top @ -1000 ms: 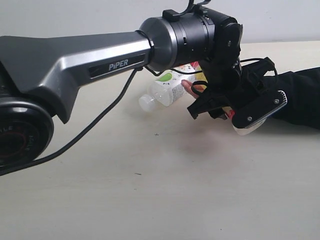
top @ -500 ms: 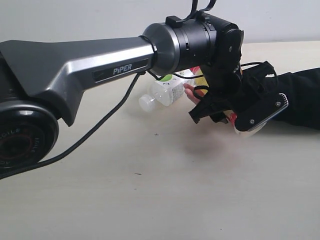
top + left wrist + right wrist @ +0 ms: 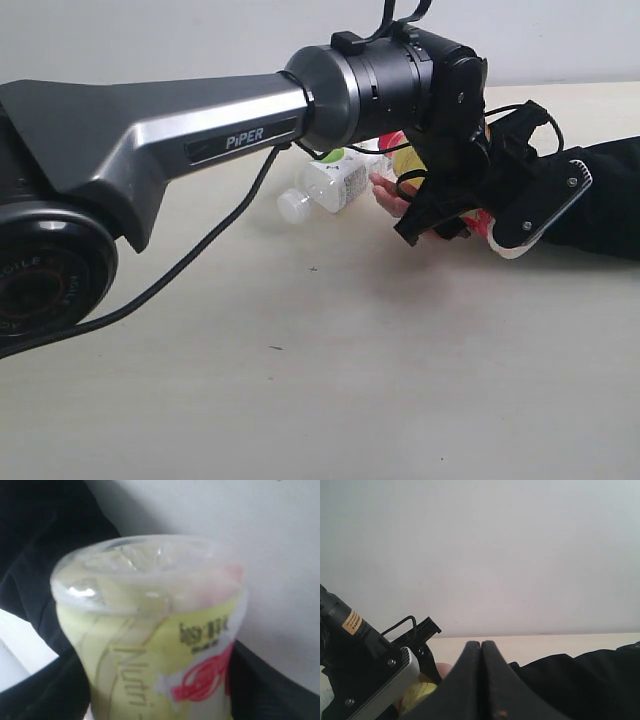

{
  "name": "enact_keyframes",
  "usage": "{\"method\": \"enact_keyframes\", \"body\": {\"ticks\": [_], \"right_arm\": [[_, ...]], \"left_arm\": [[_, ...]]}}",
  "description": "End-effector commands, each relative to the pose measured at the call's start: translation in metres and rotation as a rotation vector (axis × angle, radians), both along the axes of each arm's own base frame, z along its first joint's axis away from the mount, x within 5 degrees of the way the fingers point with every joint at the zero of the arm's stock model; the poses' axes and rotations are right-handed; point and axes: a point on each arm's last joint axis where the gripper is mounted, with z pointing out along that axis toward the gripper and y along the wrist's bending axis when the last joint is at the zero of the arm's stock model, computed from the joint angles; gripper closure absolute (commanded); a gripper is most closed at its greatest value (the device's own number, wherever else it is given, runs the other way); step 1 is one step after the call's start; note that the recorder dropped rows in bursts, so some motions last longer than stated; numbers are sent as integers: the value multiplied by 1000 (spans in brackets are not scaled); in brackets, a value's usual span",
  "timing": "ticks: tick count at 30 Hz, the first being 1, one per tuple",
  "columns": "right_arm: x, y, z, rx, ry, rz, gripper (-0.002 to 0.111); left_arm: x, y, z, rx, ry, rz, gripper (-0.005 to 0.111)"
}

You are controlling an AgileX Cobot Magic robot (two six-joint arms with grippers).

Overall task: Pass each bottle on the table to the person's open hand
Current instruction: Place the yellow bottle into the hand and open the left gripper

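- I see my left gripper (image 3: 458, 238) reaching across to the right side of the table (image 3: 300, 380), its two jaws spread wide on either side of the yellow bottle (image 3: 155, 650).
- From the left wrist camera that bottle fills the view, its clear ribbed base toward the lens and a yellow label with red print below it. I cannot tell whether the pads are pressing on it or standing just clear.
- The bottle sits over the person's open hand (image 3: 388, 195). Only a few fingertips show past the gripper, so I cannot say if the bottle rests on the palm.
- The black sleeve (image 3: 610, 200) lies on the table behind the gripper, running off the right edge.
- A clear bottle with a green-white label (image 3: 330, 185) lies on its side on the table just beside those fingertips, with its white cap (image 3: 293, 205) pointing away from the hand.
- My right gripper (image 3: 481, 647) has its fingers pressed together with nothing between them, and it is looking toward the left gripper's silver-faced finger (image 3: 385, 690) and the sleeve.
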Motion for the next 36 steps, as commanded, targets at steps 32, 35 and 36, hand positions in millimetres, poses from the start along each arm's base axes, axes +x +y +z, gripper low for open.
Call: {"method": "enact_keyframes", "body": {"ticks": [32, 35, 36], "right_arm": [[0, -1, 0, -1, -15, -8, 108], [0, -1, 0, -1, -15, -8, 108], [0, -1, 0, -1, -15, -8, 108]], "left_arm": [[-1, 3, 4, 11, 26, 43, 26], [-3, 5, 9, 28, 32, 40, 26], [-3, 6, 12, 27, 29, 46, 26]]}}
